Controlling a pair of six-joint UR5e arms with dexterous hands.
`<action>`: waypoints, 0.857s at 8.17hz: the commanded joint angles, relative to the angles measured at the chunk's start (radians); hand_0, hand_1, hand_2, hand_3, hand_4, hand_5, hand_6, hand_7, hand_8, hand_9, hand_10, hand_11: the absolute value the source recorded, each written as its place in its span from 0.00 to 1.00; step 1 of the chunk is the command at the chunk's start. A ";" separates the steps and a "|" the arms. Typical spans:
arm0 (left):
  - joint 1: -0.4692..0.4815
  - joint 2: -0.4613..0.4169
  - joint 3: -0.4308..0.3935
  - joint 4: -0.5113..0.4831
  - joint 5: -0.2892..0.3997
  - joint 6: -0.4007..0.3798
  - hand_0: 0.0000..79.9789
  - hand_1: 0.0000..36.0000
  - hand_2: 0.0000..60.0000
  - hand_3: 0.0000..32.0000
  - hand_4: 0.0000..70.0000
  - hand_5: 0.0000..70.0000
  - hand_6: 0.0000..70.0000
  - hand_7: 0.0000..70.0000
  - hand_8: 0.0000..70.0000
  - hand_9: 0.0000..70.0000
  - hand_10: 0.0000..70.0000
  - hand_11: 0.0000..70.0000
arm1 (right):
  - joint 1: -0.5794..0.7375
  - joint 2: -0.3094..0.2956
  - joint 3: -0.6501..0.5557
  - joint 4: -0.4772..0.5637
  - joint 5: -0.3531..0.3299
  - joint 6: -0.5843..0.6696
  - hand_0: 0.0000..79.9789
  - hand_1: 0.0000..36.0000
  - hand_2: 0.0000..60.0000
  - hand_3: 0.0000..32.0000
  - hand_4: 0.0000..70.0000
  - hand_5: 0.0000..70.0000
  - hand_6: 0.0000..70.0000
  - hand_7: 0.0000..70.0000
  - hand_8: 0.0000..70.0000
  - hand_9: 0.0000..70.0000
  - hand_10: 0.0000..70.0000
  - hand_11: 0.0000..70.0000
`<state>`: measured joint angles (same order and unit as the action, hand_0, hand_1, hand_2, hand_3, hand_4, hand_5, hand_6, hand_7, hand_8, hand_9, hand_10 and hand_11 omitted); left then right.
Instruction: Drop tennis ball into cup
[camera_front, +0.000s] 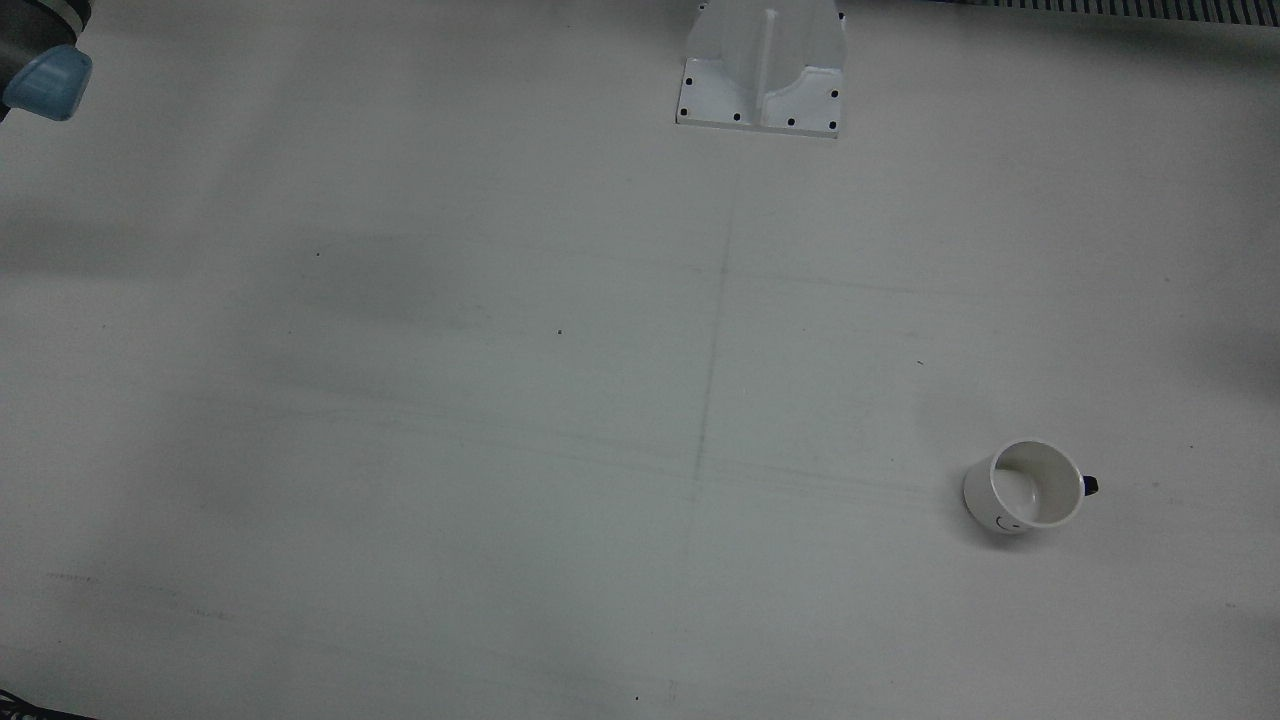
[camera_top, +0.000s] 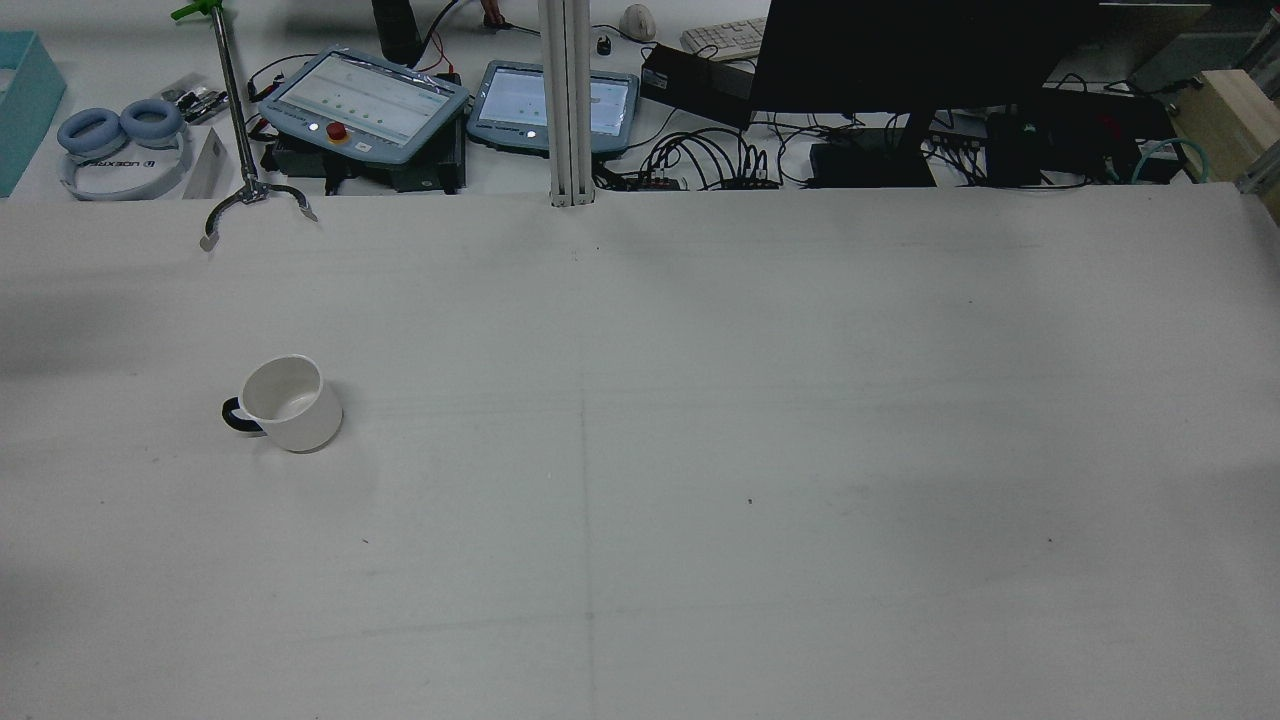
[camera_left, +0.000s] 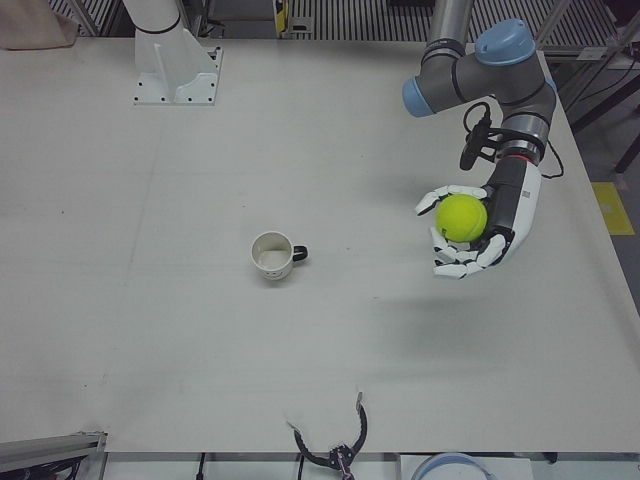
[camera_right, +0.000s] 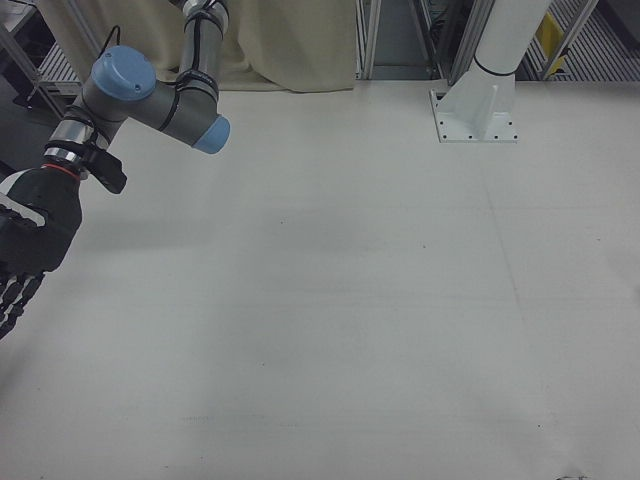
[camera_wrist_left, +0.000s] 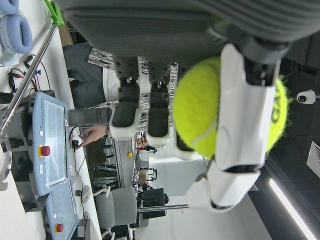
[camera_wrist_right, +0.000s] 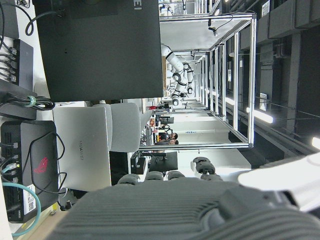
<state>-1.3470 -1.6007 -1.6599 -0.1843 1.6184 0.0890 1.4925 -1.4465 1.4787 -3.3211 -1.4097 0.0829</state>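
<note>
A yellow tennis ball (camera_left: 461, 217) sits in my left hand (camera_left: 497, 226), which is shut on it and held above the table with the palm turned sideways. The ball also fills the left hand view (camera_wrist_left: 196, 117), with white fingers (camera_wrist_left: 242, 110) wrapped across it. A white cup (camera_left: 272, 256) with a dark handle stands upright on the table, well off to the view's left of that hand; it also shows in the front view (camera_front: 1025, 487) and the rear view (camera_top: 290, 402). My right hand (camera_right: 28, 245) hangs at the far left edge of the right-front view, fingers spread and empty.
A white pedestal stands at the robot's side of the table (camera_front: 762, 75) (camera_left: 175, 70). A metal grabber tool (camera_top: 255, 198) stands upright at the operators' edge. Teach pendants (camera_top: 365, 100), cables and a monitor sit beyond that edge.
</note>
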 joint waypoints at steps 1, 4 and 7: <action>0.028 0.001 -0.018 0.002 0.002 0.000 0.90 0.82 0.51 0.00 0.36 0.35 1.00 1.00 0.65 0.79 0.60 0.87 | 0.000 0.000 0.000 0.000 0.000 0.000 0.00 0.00 0.00 0.00 0.00 0.00 0.00 0.00 0.00 0.00 0.00 0.00; 0.087 0.001 -0.053 -0.008 0.002 0.011 0.87 0.82 0.54 0.00 0.31 0.36 1.00 0.93 0.64 0.75 0.60 0.87 | 0.000 0.000 0.000 0.000 0.000 0.000 0.00 0.00 0.00 0.00 0.00 0.00 0.00 0.00 0.00 0.00 0.00 0.00; 0.181 -0.007 -0.157 0.052 -0.005 0.112 0.86 0.82 0.57 0.00 0.32 0.36 1.00 0.89 0.63 0.73 0.59 0.86 | 0.000 0.000 -0.001 0.000 0.000 0.000 0.00 0.00 0.00 0.00 0.00 0.00 0.00 0.00 0.00 0.00 0.00 0.00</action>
<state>-1.2353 -1.6015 -1.7291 -0.1821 1.6166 0.1260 1.4925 -1.4465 1.4788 -3.3211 -1.4097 0.0829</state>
